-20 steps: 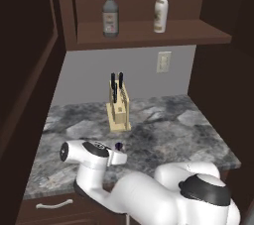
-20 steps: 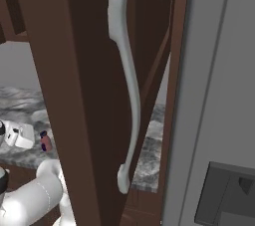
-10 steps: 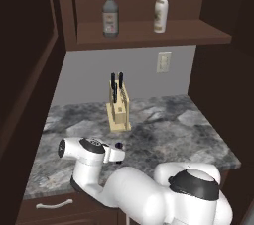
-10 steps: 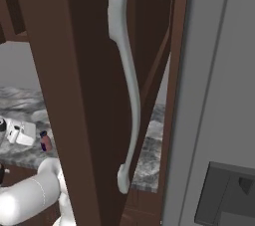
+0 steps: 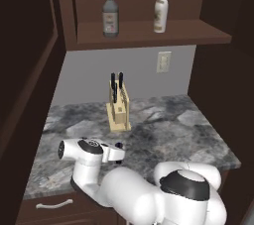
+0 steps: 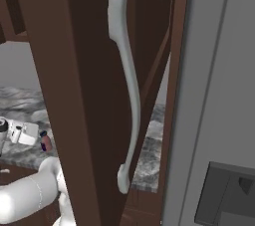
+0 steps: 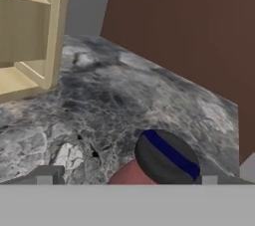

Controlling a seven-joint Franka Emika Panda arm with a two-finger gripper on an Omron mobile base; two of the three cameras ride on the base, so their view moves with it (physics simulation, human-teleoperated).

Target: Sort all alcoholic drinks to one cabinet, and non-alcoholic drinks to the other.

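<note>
Two alcoholic drinks stand on the plank shelf of the open dark brown wall cabinet (image 5: 198,33): a clear glass bottle with a red cap (image 5: 110,13) and a cream-white slim-necked bottle (image 5: 160,8). A small red bottle with a dark cap (image 7: 167,158) (image 6: 46,142) stands on the counter. My gripper (image 7: 127,177) (image 5: 120,150) (image 6: 37,136) hangs low over the counter, open, right at the red bottle. In the hand view the cap sits between the fingertips (image 7: 50,174), nearer the right one, and nothing is gripped.
A wooden knife block (image 5: 118,105) (image 7: 25,26) stands on the grey marble counter (image 5: 173,130) behind the gripper. The cabinet door with its long curved grey handle (image 6: 127,85) stands open close on the right. A drawer with a small handle (image 5: 47,204) lies below the counter edge.
The hand has edged a little toward the small red bottle and the elbow has shifted. The jaws stay open. The bottles on the shelf have not moved.
</note>
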